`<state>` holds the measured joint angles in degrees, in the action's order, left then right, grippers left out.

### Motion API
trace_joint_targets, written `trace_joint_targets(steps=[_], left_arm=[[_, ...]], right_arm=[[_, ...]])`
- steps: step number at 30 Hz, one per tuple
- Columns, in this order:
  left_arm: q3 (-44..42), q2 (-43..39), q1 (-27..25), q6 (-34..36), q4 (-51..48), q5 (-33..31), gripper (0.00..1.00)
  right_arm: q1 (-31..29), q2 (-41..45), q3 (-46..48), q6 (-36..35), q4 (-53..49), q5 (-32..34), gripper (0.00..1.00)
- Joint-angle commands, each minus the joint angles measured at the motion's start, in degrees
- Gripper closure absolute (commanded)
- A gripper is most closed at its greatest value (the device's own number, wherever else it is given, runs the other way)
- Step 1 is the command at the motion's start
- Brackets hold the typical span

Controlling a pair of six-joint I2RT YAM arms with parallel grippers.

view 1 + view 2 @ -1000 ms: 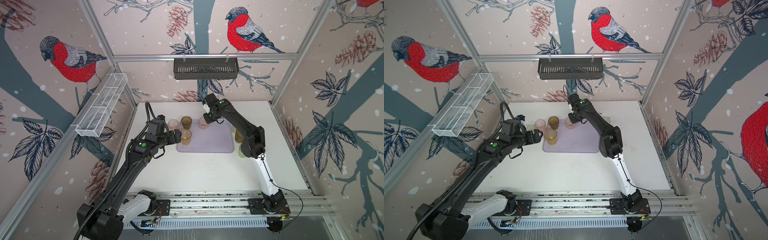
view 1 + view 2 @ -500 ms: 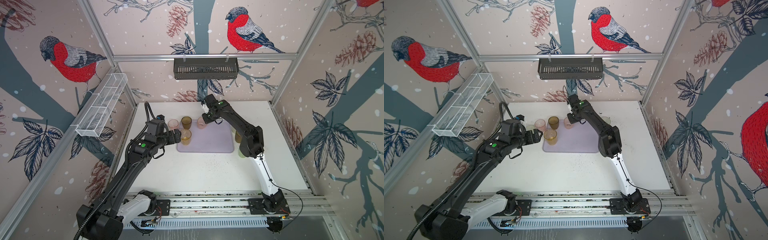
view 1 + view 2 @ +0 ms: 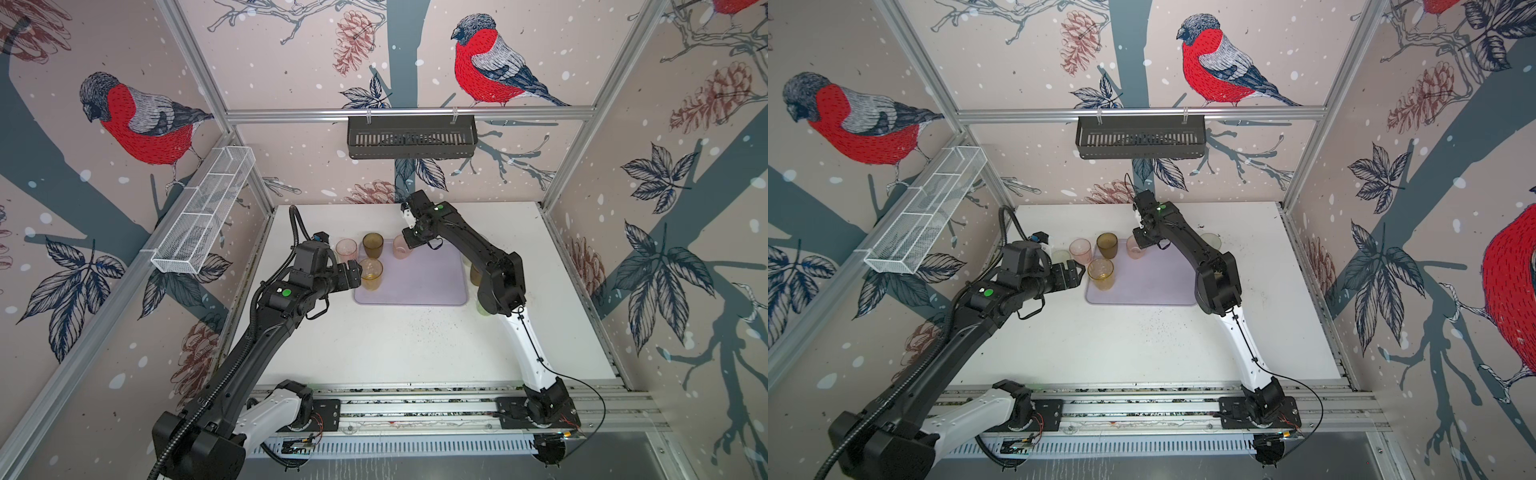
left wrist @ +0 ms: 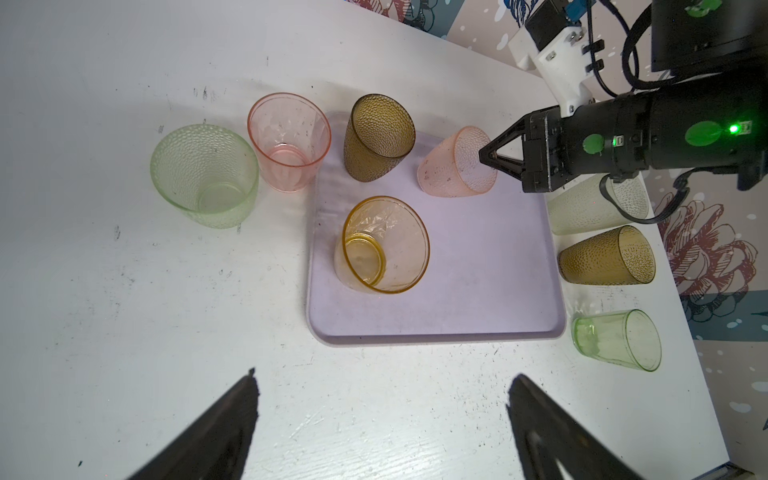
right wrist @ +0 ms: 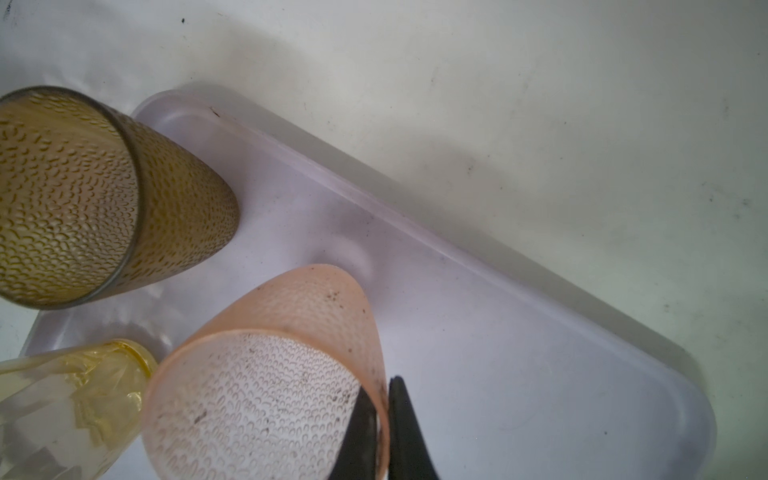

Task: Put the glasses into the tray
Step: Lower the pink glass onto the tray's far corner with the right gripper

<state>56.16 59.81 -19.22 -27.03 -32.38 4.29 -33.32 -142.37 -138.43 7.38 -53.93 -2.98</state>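
Three glasses stand inside the tray [image 4: 478,307] on the white counter [image 4: 124,291]: a dark amber tumbler [image 4: 380,137], a yellow tumbler [image 4: 384,245] and a frosted pink tumbler [image 4: 457,164]; the right hand [image 4: 492,160] is clamped on the pink one's rim, one finger inside the mouth and one outside, the glass leaning over near the tray's far edge; whether its base rests flat on the tray cannot be told. The left hand [image 4: 382,415] hangs with its fingers wide apart and nothing between them, just off the tray's left side; from it, a clear pink tumbler [image 4: 289,141] and a pale green tumbler [image 4: 203,174] stand upright on the counter just beyond, mouths up, nearer this arm than the other. A frosted pale tumbler [image 4: 590,208], an amber tumbler [image 4: 606,257] and a bright green tumbler [image 4: 619,338] wait off the tray's opposite side, closer to the right arm; five remain outside, by this count.
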Motion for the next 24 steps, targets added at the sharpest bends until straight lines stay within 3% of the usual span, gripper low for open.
trace_joint_targets(steps=[1,24], left_arm=[[-0.23,-0.31,0.13,-0.32,0.74,-0.43,0.06],[-0.29,0.19,0.07,-0.20,1.54,-0.16,0.06]], right_arm=[[0.01,-0.13,-0.44,0.67,1.53,0.72,0.96],[0.21,-1.25,-0.35,0.97,1.64,1.57,0.96]])
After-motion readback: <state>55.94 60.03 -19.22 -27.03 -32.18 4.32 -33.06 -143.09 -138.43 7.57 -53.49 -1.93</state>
